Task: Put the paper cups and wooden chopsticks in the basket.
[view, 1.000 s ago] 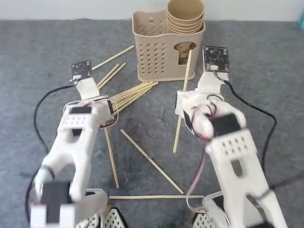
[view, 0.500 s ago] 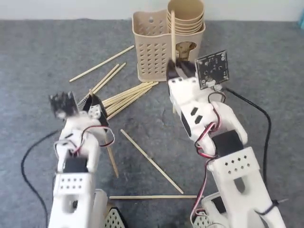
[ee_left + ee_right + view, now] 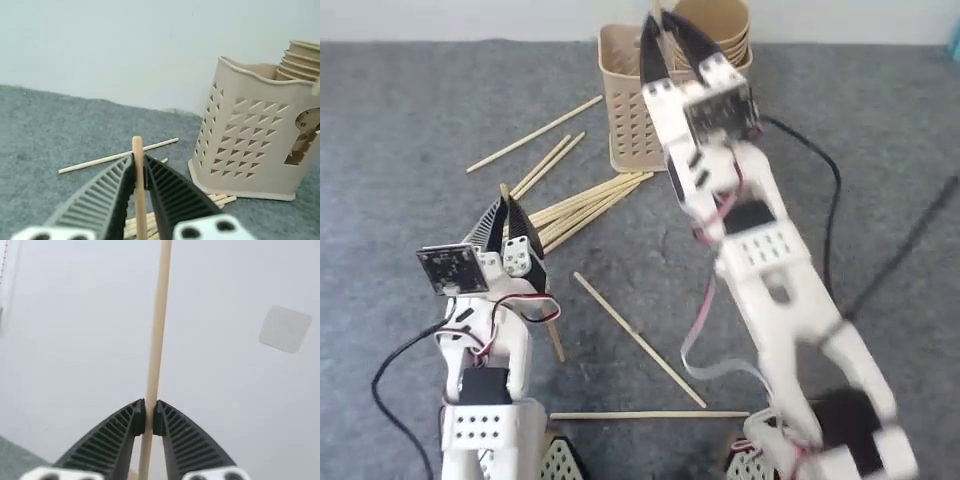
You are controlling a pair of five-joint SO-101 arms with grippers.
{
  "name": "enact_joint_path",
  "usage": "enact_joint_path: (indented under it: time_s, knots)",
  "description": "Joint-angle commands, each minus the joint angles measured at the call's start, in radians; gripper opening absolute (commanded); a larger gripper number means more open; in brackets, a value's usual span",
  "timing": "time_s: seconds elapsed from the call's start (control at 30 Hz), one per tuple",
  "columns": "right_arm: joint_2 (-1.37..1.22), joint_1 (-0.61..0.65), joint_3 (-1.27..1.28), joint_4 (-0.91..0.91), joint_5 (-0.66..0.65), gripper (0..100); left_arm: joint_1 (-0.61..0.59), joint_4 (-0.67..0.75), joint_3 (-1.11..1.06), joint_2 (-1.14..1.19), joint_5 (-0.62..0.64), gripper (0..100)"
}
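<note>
Chopstick stands upright, clamped btwn the right gripper fingers above the basket. Cups fill one compartment, so it should centre over the other, lower, then release. Left gripper grips a second chopstick nr the loose pile.

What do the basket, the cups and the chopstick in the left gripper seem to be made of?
Basket: likely moulded plastic, smooth beige, regular triangular holes. Cups: probably paper, matte tan, thin stacked rims. Chopstick: apparently bare wood, pale and matte.
</note>
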State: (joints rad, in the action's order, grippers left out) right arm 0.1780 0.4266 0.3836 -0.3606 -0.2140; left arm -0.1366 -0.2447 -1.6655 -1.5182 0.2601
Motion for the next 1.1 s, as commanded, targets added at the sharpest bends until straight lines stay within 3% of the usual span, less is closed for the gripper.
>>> enact_joint_path:
  time_s: [0.0, 0.23, 0.43, 0.53, 0.63, 0.8, 0.9, 1.07]
  knots:
    - [-0.189, 0.002, -0.33, -0.03, -0.018, 0.9, 0.005, 0.032, 0.001, -0.048, -0.026, 1]
    - [-0.642, 0.016, -0.895, -0.022, -0.023, 0.8, 0.005, 0.032, 0.001, -0.048, -0.031, 1]
    - [-0.881, -0.005, -1.069, -0.024, -0.114, 1.1, 0.005, 0.032, 0.001, -0.049, -0.032, 1]
    - [-0.865, -0.002, -1.068, -0.015, -0.115, 1.2, 0.005, 0.032, 0.001, -0.048, -0.032, 1]
    - [-0.808, -0.002, -1.068, 0.113, -0.11, 1.1, 0.005, 0.032, 0.001, -0.048, -0.032, 1]
    - [-0.68, -0.021, -1.068, 0.397, 0.068, 1.1, 0.005, 0.032, 0.001, -0.043, -0.032, 1]
    - [-0.642, -0.028, -1.068, 0.496, 0.104, 1.3, 0.005, 0.032, 0.001, -0.043, -0.032, 1]
    - [-0.631, -0.03, -1.074, 0.607, 0.133, 15.0, 0.005, 0.032, -0.004, -0.041, -0.032, 1]
